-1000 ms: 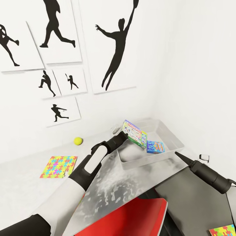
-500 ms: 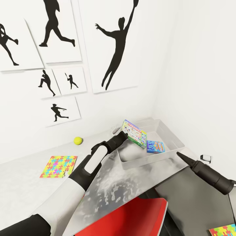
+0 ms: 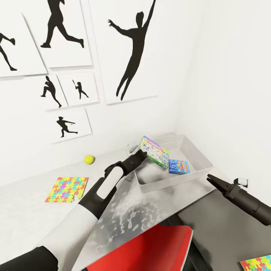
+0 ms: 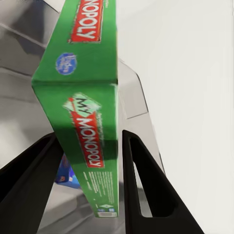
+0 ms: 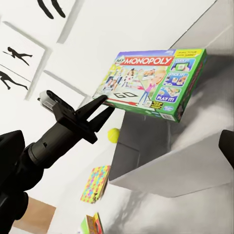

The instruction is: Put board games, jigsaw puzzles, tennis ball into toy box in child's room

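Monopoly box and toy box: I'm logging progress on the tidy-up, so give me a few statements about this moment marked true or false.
1. The left end effector grips the Monopoly box above the toy box. True.
2. A blue board game already lies inside the toy box. True.
3. The tennis ball is in the toy box. False: it sits on the table, by the wall.
4. The right end effector holds a jigsaw puzzle. False: it holds nothing; one jigsaw puzzle lies flat on the table.
5. The Monopoly box lies flat on the tray floor. False: it is held tilted in the air.
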Robot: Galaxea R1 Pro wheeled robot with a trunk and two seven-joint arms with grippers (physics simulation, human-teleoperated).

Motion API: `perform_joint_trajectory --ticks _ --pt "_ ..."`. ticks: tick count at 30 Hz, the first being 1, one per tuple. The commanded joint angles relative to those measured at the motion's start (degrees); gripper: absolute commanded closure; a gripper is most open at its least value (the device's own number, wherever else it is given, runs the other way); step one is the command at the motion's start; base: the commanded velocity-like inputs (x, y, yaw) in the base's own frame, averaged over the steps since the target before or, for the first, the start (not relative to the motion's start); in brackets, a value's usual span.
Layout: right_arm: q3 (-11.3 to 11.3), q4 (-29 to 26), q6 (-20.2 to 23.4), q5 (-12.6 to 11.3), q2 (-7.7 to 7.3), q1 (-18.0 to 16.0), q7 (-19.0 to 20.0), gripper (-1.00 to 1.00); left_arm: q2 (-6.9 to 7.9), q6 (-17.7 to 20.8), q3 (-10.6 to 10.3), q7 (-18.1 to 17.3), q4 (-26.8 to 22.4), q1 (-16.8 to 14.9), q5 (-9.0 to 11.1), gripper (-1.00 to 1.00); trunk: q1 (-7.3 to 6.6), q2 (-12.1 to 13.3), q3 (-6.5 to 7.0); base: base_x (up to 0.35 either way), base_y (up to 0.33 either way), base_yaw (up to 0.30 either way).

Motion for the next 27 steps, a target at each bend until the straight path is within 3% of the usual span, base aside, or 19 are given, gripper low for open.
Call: perform_joint_trajectory --ticks 1,8,27 --pt "-0.07 -0.01 0.25 0.07 0.0 -0.05 0.2 -1.0 0.0 0.14 -0.02 0.46 -0.29 -0.03 0.55 1.0 0.01 -0.05 -0.16 0.0 0.0 0.0" --pt "-0.13 -0.02 0.23 0.13 0.04 -0.05 0.2 -1.0 0.0 0.31 -0.09 0.74 -2.68 -0.03 0.55 1.0 0.01 -0.05 -0.81 0.0 0.0 0.0" --pt "-0.25 0.01 -0.03 0.11 0.0 -0.05 0.37 -1.0 0.0 0.06 -0.09 2.13 -2.97 -0.03 0.55 1.0 0.01 -0.05 -2.59 0.0 0.0 0.0"
